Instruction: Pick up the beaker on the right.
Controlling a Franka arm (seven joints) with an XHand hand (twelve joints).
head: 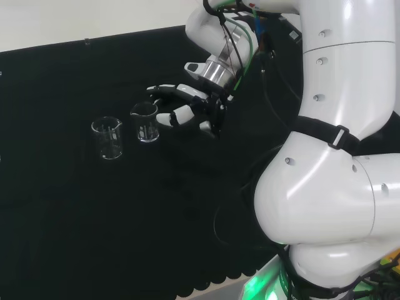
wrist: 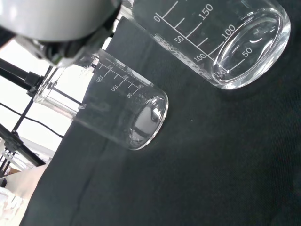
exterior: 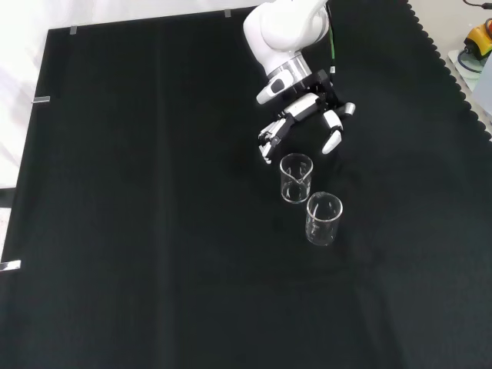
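Note:
Two clear glass beakers with printed scales stand upright on the black cloth. In the head view the right beaker (head: 145,122) is next to the hand (head: 187,109), and the left beaker (head: 107,137) stands a little farther from the hand. In the front view the hand (exterior: 304,115) hovers just above the upper beaker (exterior: 296,177), fingers (exterior: 269,142) spread to both sides and apart from the glass; the second beaker (exterior: 324,218) is lower right. The hand is open and holds nothing. The wrist view has the close beaker (wrist: 221,37) large and the farther beaker (wrist: 117,110) behind it.
The arm's white links (head: 337,162) take up the head view's right side. The black cloth (exterior: 154,231) reaches a scalloped edge (exterior: 461,84) at the front view's right. A blurred white part of the hand (wrist: 56,19) shows in the wrist view.

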